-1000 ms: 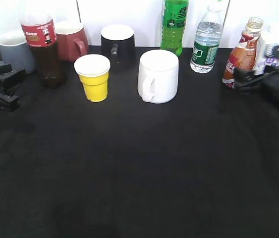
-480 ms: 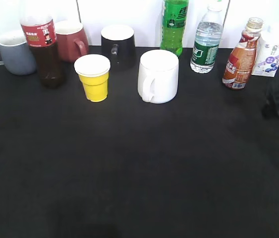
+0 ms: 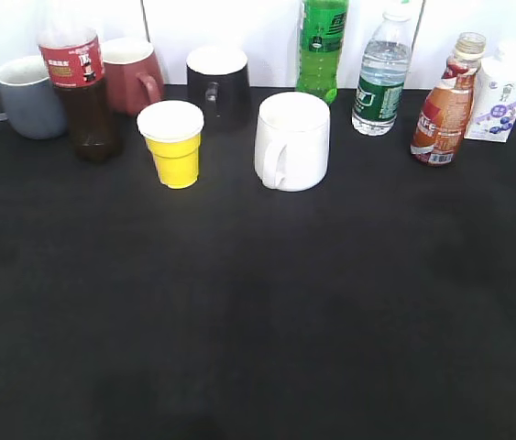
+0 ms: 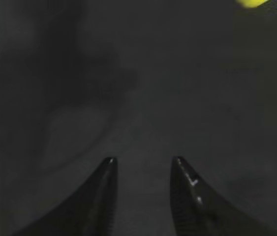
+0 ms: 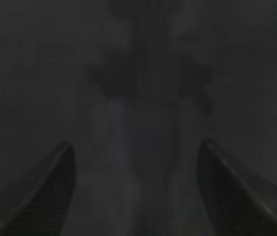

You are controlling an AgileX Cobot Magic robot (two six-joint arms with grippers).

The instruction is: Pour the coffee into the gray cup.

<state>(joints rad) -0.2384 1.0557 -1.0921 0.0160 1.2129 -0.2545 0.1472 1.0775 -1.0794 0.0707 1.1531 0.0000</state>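
Fingers apart, empty, both grippers: left gripper narrow gap, right gripper wide, over bare black table. Coffee upright, far row, 1 o'clock; right arm likely nearer. Gray cup 11 o'clock.

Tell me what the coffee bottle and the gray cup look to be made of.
The coffee bottle: seemingly clear thin plastic, brown liquid showing through above a glossy printed wrap label. The gray cup: probably glazed ceramic, with thick walls, smooth blue-gray outside and white inside.
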